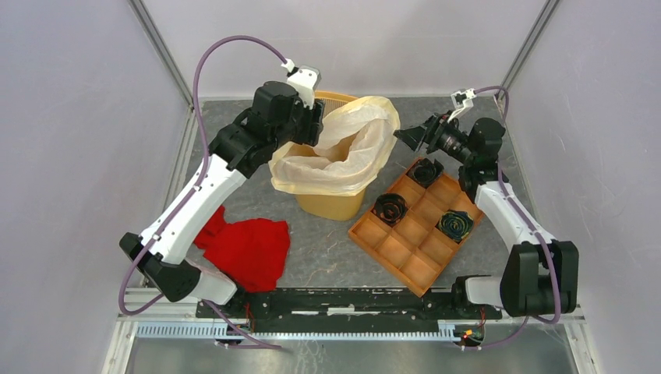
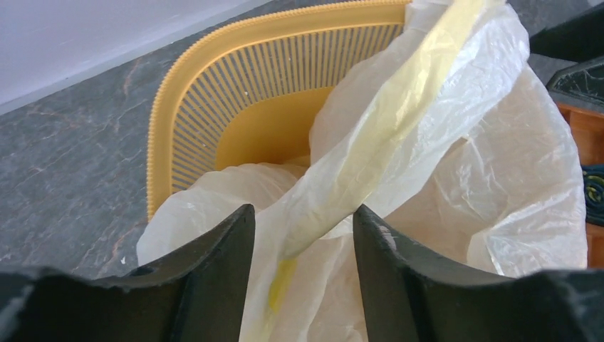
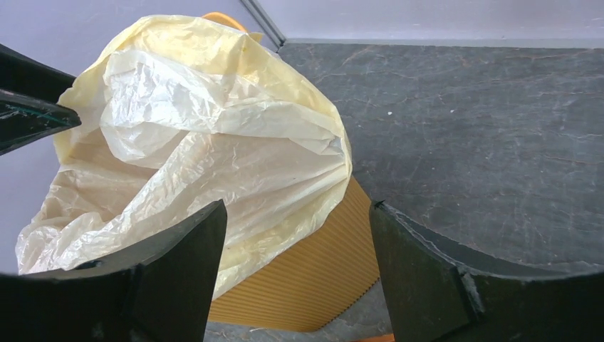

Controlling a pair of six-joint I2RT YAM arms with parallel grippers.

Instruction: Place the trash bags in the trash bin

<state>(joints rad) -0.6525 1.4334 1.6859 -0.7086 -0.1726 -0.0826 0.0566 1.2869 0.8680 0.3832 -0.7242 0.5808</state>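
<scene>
The orange-yellow trash bin (image 1: pixel 331 204) stands upright at the table's middle. The cream-white trash bag (image 1: pixel 343 156) is draped over its rim, with its mouth gaping and its far side bunched up high. My left gripper (image 1: pixel 318 128) hovers at the bin's far left corner. In the left wrist view its jaws (image 2: pixel 303 221) stand apart around a raised fold of the bag (image 2: pixel 399 114), with a gap on the fold's right; the slitted bin wall (image 2: pixel 271 78) shows behind. My right gripper (image 1: pixel 407 139) is open at the bag's right edge. Its view shows the bag (image 3: pixel 214 142) and bin side (image 3: pixel 313 271) ahead.
A red cloth (image 1: pixel 249 249) lies at the near left beside the left arm. An orange-brown compartment tray (image 1: pixel 413 249) sits right of the bin under the right arm, with dark coiled items (image 1: pixel 390 208) in three of its cells. Walls close in the back and sides.
</scene>
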